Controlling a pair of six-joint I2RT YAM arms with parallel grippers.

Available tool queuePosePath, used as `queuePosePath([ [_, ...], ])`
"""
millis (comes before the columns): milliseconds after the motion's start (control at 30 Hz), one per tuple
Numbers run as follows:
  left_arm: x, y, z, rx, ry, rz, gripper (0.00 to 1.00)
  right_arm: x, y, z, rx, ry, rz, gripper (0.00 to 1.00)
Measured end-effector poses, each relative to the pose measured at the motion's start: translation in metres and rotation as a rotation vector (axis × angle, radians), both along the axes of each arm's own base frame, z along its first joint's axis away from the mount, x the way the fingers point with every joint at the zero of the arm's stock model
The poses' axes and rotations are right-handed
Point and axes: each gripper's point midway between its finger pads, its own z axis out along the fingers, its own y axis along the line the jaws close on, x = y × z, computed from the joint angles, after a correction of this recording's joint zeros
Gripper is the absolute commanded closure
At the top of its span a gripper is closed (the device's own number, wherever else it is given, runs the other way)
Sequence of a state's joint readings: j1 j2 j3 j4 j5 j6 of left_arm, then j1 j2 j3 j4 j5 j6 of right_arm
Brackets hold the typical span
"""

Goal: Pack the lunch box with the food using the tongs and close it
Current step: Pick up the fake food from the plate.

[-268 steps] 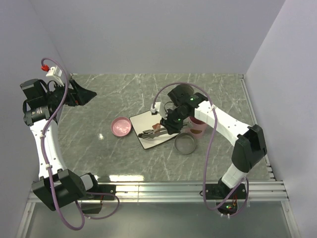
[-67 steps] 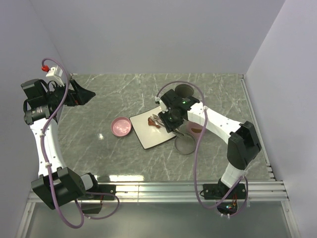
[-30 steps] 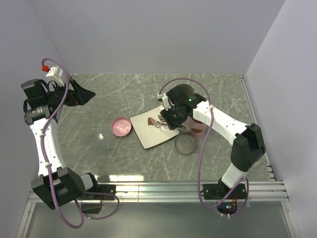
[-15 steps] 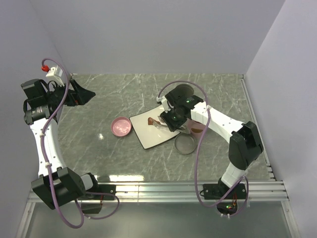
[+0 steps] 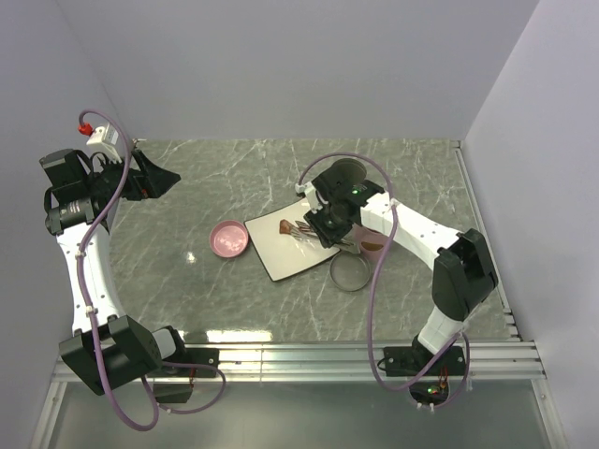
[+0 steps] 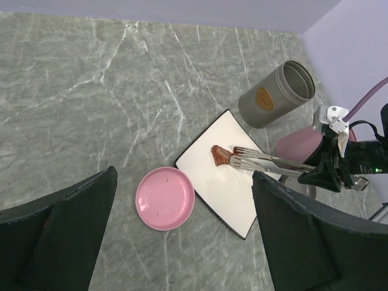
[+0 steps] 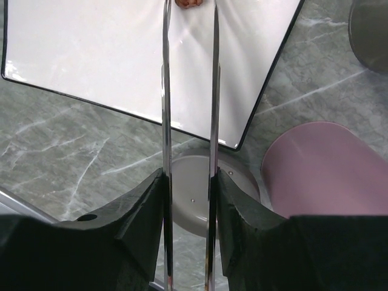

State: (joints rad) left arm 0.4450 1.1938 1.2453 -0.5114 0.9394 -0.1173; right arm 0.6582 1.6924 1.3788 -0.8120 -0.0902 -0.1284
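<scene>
left arm point(image 5: 84, 271) and right arm point(image 5: 421, 238): white links, black joints and bases. a purple cable point(image 5: 372, 299) loops along each. a white box point(image 5: 101, 138) with a red plug point(image 5: 85, 123) sits on the left wrist. small green lights point(image 5: 354, 190) dot the right arm and its base. fingers point(image 6: 54, 242) are matte black wedges.

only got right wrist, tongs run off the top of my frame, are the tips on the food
observer: the left wrist view shows the tongs tips at the edge of the reddish-brown piece on the white tray. I can't tell whether they're pinching it.
operator: any other food on that tray
observer: none showing, just that one piece.
operator: whats on the tray's left side, i cant see past it
observer: a round pink dish sits beside the tray. It looks empty.
</scene>
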Motion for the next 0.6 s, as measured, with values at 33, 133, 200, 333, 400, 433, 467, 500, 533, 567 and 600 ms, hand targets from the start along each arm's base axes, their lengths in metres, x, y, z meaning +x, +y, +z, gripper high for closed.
queuePosePath([
  [33,0.0,0.0,0.0,0.0,0.0,0.0,0.01,0.0,0.0,0.0,0.001,0.0,0.0,0.62],
  [133,0.0,0.0,0.0,0.0,0.0,0.0,0.01,-0.002,0.0,0.003,0.009,0.0,-0.001,0.64],
  [200,0.0,0.0,0.0,0.0,0.0,0.0,0.0,-0.003,0.0,0.007,0.017,-0.003,-0.003,0.64],
  [333,0.0,0.0,0.0,-0.002,-0.001,0.001,0.01,-0.006,0.0,0.016,0.033,-0.012,-0.005,0.64],
  [400,0.001,0.0,0.001,-0.002,-0.004,0.001,0.01,-0.007,0.001,0.021,0.048,-0.015,-0.005,0.65],
  [433,0.001,0.0,0.001,-0.002,-0.005,0.002,0.01,-0.008,0.001,0.023,0.053,-0.016,-0.006,0.65],
  [467,0.001,0.0,0.002,-0.002,-0.007,0.002,0.01,-0.008,0.001,0.025,0.058,-0.018,-0.008,0.65],
  [500,0.001,0.0,0.002,-0.002,-0.008,0.002,0.01,-0.008,0.001,0.027,0.061,-0.02,-0.008,0.67],
  [533,0.001,0.0,0.002,-0.002,-0.009,0.003,0.01,-0.009,0.001,0.028,0.064,-0.02,-0.008,0.67],
  [567,0.002,0.0,0.003,-0.002,-0.01,0.003,0.01,-0.01,0.001,0.029,0.065,-0.019,-0.009,0.68],
  [600,0.002,0.0,0.003,-0.002,-0.011,0.003,0.01,-0.011,0.001,0.03,0.067,-0.018,-0.008,0.69],
])
